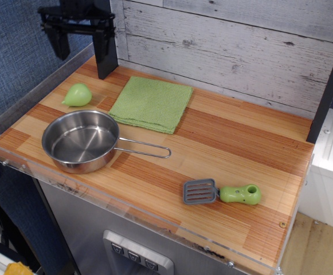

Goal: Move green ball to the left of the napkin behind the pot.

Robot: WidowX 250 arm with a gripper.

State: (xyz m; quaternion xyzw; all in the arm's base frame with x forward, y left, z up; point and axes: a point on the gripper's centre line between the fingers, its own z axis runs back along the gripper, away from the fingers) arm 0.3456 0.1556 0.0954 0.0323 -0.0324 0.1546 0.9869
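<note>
The green ball (78, 94) lies on the wooden table, its pointed tip turned left. It sits behind the steel pot (81, 140) and left of the light-green napkin (151, 103), apart from both. My gripper (81, 43) hangs open and empty high above the table's back left corner, well above the ball. The pot's wire handle (146, 149) points right.
A grey spatula with a green handle (222, 193) lies at the front right. A dark post (104, 40) stands at the back left beside the gripper. A white plank wall runs along the back, and a clear rim edges the table's front.
</note>
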